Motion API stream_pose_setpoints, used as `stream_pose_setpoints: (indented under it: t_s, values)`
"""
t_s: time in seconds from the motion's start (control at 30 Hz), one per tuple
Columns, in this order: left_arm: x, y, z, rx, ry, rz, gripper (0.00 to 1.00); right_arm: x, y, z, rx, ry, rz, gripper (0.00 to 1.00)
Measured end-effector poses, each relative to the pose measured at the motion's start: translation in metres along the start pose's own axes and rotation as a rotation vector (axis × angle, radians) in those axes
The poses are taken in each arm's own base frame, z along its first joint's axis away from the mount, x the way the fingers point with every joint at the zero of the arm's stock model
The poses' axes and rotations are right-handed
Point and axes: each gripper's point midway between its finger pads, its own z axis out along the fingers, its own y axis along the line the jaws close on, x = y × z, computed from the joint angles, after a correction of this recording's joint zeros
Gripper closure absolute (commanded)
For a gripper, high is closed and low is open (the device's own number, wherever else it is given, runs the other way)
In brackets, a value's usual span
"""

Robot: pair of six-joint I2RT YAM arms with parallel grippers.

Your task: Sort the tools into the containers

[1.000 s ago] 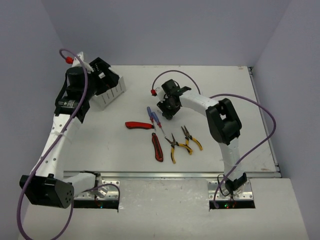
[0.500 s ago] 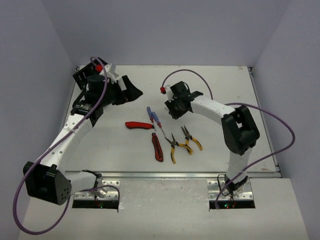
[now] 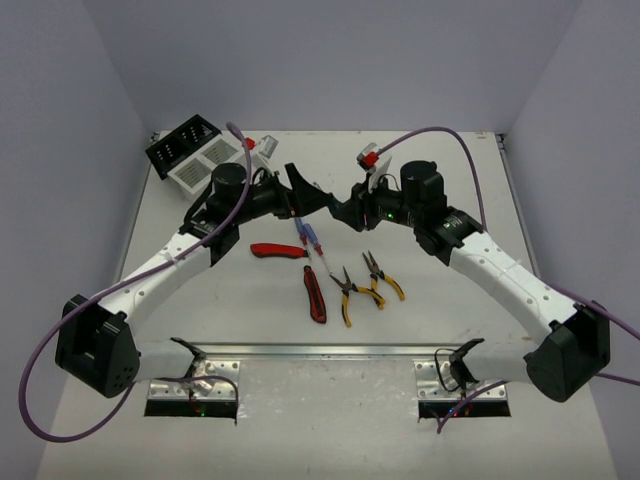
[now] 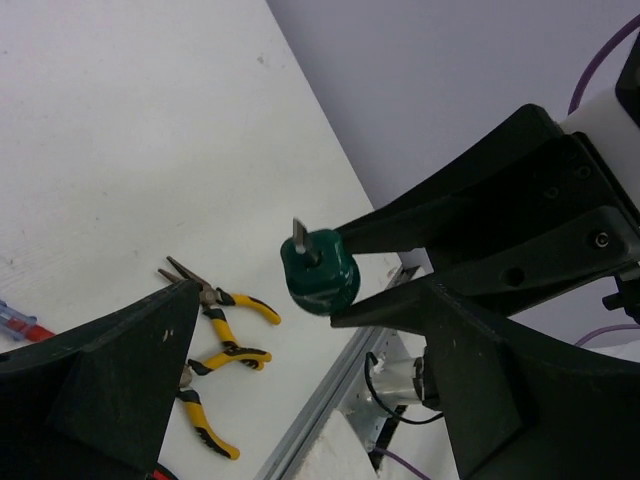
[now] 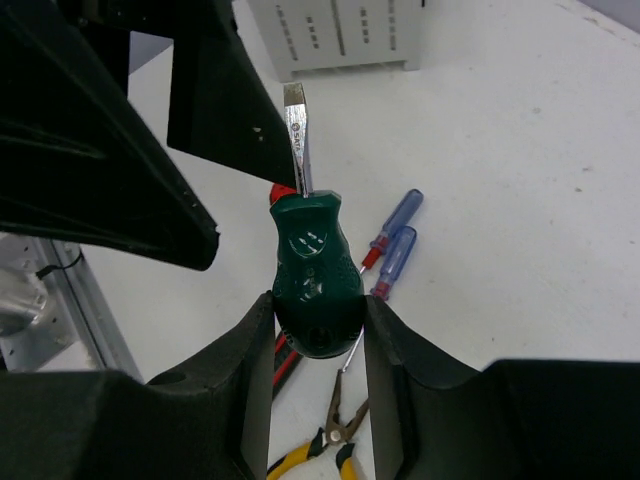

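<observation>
From above: left jaws and right jaws almost tip to tip over the middle of the desk (image 3: 450,170), mouths facing each other. Too small here to tell what sits between them.

On the desk on the near side of both jaws:
- two blue-handled slim screwdrivers (image 3: 306,233), side by side, closest of all
- a red-black utility knife (image 3: 277,251) toward the left jaws' side
- a second utility knife (image 3: 315,293) further toward the bases
- one pair of yellow-handled pliers (image 3: 346,289) and another pair (image 3: 383,275) on the right jaws' side

Containers (image 3: 200,152) well behind the left jaws, at the far left corner: a black bin (image 3: 180,142) joined to white bins (image 3: 220,163).

Left wrist: left jaws spread wide, gripping nothing, one finger (image 4: 110,390) low on the left and its mate low on the right. Ahead of the gap, a stubby green-handled screwdriver (image 4: 318,272), pinched between the right arm's black fingers (image 4: 470,215) reaching in from the right. Short flat blade pointing up and left. Both pliers down on the desk beyond.

Right wrist: right jaws clamped on the screwdriver's green handle, one finger (image 5: 240,370) on each flank. Blade upright, standing clear past the fingertips. Left arm's black fingers (image 5: 215,90) just beyond the blade, up and to the left; touching it or not, cannot tell. A white bin further off past the blade tip. Slim screwdrivers on the desk right of the handle.
</observation>
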Motion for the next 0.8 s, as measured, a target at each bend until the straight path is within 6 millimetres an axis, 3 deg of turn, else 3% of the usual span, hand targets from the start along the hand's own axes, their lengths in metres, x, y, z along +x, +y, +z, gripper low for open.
stream_pose_setpoints:
  t_s: [0.27, 0.43, 0.53, 0.57, 0.67, 0.7, 0.73, 0.77, 0.8]
  values:
    - [-0.006, -0.012, 0.007, 0.031, -0.038, -0.001, 0.45, 0.002, 0.019, -0.005, -0.093, -0.014, 0.026, 1.00]
    - [0.009, -0.020, 0.020, 0.053, 0.009, -0.002, 0.61, -0.008, 0.022, -0.009, -0.102, -0.048, 0.012, 1.00]
    - [0.015, -0.026, 0.026, 0.068, 0.029, -0.002, 0.79, -0.009, 0.023, -0.009, -0.102, -0.051, 0.011, 1.00]
    - [0.015, -0.027, 0.027, 0.073, 0.031, 0.000, 0.96, -0.009, 0.023, -0.009, -0.102, -0.051, 0.011, 1.00]
    - [0.014, -0.030, 0.028, 0.073, 0.032, 0.001, 1.00, -0.010, 0.022, -0.009, -0.101, -0.055, 0.010, 0.99]
    - [0.013, -0.030, 0.028, 0.070, 0.032, 0.001, 1.00, -0.011, 0.022, -0.009, -0.100, -0.058, 0.009, 0.94]
    - [0.012, -0.030, 0.028, 0.062, 0.033, 0.002, 1.00, -0.011, 0.022, -0.009, -0.099, -0.060, 0.009, 0.76]
    - [0.011, -0.030, 0.028, 0.050, 0.032, 0.002, 1.00, -0.012, 0.022, -0.009, -0.098, -0.063, 0.009, 0.38]
    - [0.009, -0.029, 0.028, 0.037, 0.030, 0.003, 1.00, -0.013, 0.021, -0.008, -0.096, -0.067, 0.009, 0.13]
